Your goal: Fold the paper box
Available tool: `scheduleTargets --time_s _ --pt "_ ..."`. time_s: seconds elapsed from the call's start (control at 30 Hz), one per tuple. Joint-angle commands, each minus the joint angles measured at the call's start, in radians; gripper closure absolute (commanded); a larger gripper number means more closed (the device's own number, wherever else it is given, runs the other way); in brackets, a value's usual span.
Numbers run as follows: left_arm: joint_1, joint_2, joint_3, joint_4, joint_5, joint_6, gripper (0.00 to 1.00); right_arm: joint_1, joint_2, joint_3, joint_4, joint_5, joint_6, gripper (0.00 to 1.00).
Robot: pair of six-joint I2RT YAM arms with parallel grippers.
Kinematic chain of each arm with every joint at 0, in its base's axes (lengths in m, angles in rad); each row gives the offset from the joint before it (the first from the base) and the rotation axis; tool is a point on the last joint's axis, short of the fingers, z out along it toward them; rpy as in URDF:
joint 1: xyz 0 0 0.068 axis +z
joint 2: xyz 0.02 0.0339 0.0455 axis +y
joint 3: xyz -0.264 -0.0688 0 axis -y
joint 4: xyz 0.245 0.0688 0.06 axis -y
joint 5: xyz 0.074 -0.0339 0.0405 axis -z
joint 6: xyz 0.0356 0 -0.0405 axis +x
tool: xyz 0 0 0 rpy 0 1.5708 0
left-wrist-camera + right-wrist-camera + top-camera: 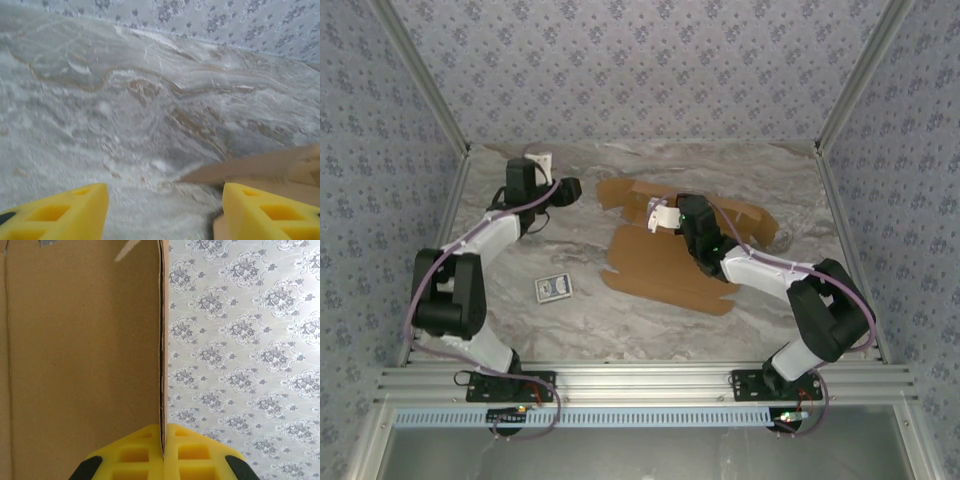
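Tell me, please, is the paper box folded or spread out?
Mostly spread: the paper box lies open on the table, with one panel raised, pinched edge-on in the shut right gripper.

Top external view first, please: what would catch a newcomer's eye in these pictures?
The brown cardboard paper box lies spread across the middle of the table, with the right gripper shut on the edge of one panel. The left gripper hangs open beside it, and a blue-and-white card packet lies nearer the bases.
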Motion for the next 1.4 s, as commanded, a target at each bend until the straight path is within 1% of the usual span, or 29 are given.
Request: scheduleTargets --time_s 0.0,0.13,0.27,0.37,0.5,0.6,0.7,0.93,1.37 --pt "0.016 0.101 0.115 -0.118 0.009 0.094 0.39 -0.019 -0.026 -0.005 0.008 -0.073 -0.055 1.0" --pt "0.035 0.239 0.273 -0.232 0.064 0.149 0.41 -0.038 -0.026 -0.002 -0.005 -0.101 -0.066 1.0" --pt "0.02 0.375 0.457 -0.37 0.177 0.202 0.44 -0.049 -0.014 -0.006 0.001 -0.109 -0.074 1.0" --pt "0.001 0.455 0.559 -0.439 0.239 0.23 0.44 -0.053 0.004 -0.013 0.016 -0.107 -0.093 1.0" --pt "-0.015 0.513 0.633 -0.494 0.33 0.274 0.44 -0.057 0.024 -0.014 0.036 -0.105 -0.113 1.0" --pt "-0.029 0.53 0.655 -0.523 0.35 0.319 0.44 -0.057 0.04 -0.02 0.063 -0.099 -0.137 1.0" --pt "-0.037 0.554 0.685 -0.555 0.394 0.358 0.44 -0.056 0.068 -0.031 0.118 -0.086 -0.168 1.0" --pt "-0.049 0.566 0.7 -0.616 0.443 0.471 0.43 -0.057 0.074 -0.023 0.121 -0.076 -0.165 1.0" --pt "-0.069 0.475 0.558 -0.553 0.568 0.611 0.43 -0.058 0.063 0.011 0.06 -0.066 -0.122 1.0"
